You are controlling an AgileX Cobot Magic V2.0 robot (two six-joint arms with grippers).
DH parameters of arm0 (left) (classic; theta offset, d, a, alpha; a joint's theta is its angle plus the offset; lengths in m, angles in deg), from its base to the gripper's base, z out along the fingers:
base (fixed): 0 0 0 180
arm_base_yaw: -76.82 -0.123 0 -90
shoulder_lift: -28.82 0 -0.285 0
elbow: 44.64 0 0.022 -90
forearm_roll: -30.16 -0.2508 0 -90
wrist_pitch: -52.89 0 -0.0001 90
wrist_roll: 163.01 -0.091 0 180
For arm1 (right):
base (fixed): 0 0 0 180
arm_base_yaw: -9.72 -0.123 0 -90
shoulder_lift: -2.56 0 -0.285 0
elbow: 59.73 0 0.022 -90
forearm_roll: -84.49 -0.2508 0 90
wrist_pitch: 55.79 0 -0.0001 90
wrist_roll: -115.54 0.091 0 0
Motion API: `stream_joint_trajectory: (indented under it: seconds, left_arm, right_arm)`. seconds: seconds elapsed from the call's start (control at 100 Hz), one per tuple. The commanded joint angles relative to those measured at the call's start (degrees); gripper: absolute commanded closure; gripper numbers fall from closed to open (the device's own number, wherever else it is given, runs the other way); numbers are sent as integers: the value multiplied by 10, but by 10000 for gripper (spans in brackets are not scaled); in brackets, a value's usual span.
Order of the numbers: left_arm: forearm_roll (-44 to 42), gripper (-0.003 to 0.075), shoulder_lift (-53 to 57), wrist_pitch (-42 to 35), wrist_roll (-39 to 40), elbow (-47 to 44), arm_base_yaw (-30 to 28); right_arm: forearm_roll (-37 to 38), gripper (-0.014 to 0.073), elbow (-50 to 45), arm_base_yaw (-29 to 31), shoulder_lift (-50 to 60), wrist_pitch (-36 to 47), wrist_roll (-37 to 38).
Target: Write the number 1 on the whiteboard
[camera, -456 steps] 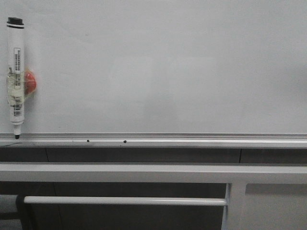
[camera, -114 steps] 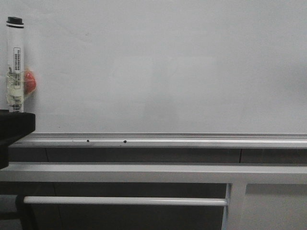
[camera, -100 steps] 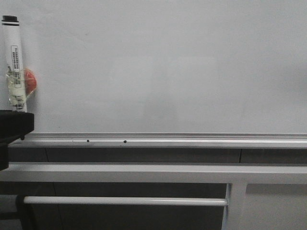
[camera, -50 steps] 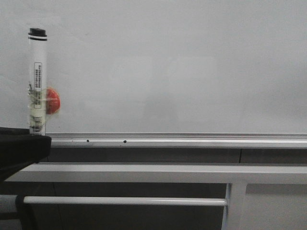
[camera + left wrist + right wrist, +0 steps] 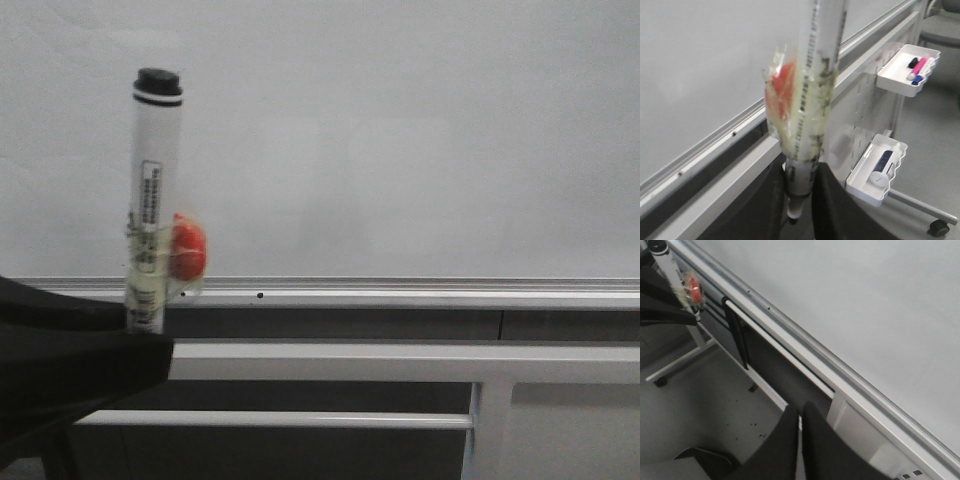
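Whiteboard [image 5: 400,140] blank, no number 1 yet; fills front view from 9 through 3 o'clock. Risk: marker [image 5: 153,200] capped end up, tip down and clear of left gripper [image 5: 799,200] — can write like this; may slip on the taped red blob [image 5: 187,250]. Left jaws clamped on marker barrel. Right gripper [image 5: 800,427] fingers pressed together, empty. Frame bars [image 5: 400,360] at 6 o'clock could snag arm. Side trays [image 5: 907,67] well clear.

Whiteboard [image 5: 400,140] face: bare, unobstructed.
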Motion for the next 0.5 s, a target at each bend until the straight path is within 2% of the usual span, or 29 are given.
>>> stream_joint_trajectory:
  seconds: [0.0, 0.13, 0.2, 0.29, 0.4, 0.49]
  left_arm:
    - [-18, 741, 13, -37, 5, 38, 4]
    - [-66, 741, 13, 55, 5, 84, 4]
    - [-91, 741, 13, 87, 11, 109, 4]
    - [-105, 741, 13, 121, 26, 128, 4]
    - [-156, 741, 27, 228, 34, 148, 5]
    - [-161, 741, 46, 284, 36, 160, 5]
  right_arm:
    - [-7, 506, 33, -32, -53, 31, -10]
    - [0, 293, 38, -84, -98, 67, -10]
    - [8, 211, 38, -103, -118, 91, -10]
    - [29, 194, 38, -124, -137, 103, -10]
    - [30, 197, 38, -165, -155, 116, -10]
    - [46, 197, 38, -203, -171, 131, -12]
